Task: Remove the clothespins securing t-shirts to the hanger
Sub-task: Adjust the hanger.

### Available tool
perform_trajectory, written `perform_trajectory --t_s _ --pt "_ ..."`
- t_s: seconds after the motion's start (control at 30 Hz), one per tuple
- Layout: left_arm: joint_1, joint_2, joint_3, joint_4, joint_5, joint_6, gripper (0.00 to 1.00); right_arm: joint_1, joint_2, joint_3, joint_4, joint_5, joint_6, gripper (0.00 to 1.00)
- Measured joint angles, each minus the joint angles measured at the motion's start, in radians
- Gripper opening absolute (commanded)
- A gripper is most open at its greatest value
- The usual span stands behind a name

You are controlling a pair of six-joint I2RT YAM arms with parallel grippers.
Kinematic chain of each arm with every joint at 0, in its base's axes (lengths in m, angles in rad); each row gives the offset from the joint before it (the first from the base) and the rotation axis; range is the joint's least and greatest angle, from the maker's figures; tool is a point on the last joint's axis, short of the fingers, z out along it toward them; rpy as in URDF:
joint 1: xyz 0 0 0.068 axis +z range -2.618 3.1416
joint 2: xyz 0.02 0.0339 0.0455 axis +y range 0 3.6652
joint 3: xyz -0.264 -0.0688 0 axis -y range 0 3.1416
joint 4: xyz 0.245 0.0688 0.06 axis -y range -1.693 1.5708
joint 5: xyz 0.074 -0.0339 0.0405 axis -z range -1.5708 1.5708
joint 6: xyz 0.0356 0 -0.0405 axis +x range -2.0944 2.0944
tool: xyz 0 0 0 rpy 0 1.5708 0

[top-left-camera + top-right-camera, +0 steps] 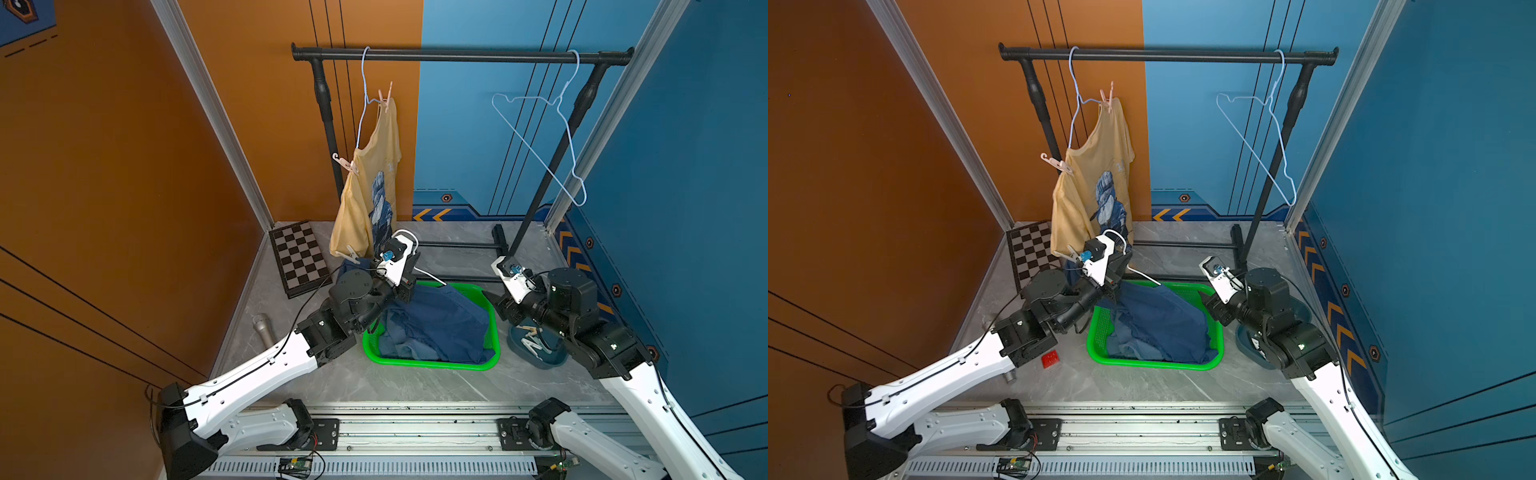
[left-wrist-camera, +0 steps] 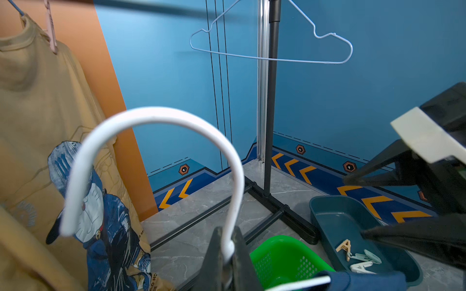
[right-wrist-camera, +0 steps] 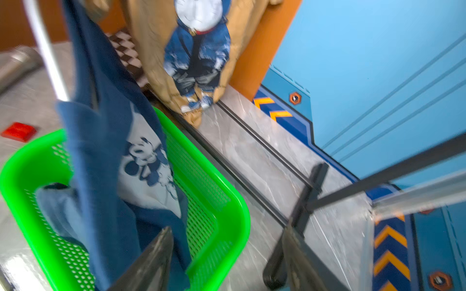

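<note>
The left hand (image 2: 226, 243) is gripping a thick white plastic hanger (image 2: 153, 117), a dark navy t-shirt (image 3: 100, 113) hanging beneath into a green plastic basket (image 3: 240, 214); the right hand (image 3: 227, 229) is gaping empty.

2 overhead, 2 wrist-close, seemingly forward-facing

A pale yellow t-shirt (image 1: 1096, 183) hangs on a wire hanger (image 1: 1074, 104) from the black rail (image 1: 1167, 55), pinned by two pink clothespins (image 1: 1107, 98). An empty hanger (image 1: 1258, 137) hangs well apart from it. A dark navy t-shirt (image 1: 1163, 324) drapes into the green basket (image 1: 1154, 365) on the worktop (image 1: 1142, 386).
</note>
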Motion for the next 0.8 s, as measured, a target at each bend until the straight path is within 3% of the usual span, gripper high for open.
perform_trajectory --t_s 0.2,0.47,0.8 --pt "0.000 0.032 0.091 -0.091 0.000 -0.010 0.00 0.095 0.021 0.003 0.153 -0.125 0.086 0.71" --pt "-0.017 0.063 0.142 -0.158 -0.002 -0.014 0.00 0.121 0.130 0.053 0.332 -0.268 0.169 0.71" --pt "-0.046 0.081 0.164 -0.180 -0.009 -0.018 0.00 0.131 0.261 0.053 0.534 -0.378 0.253 0.56"
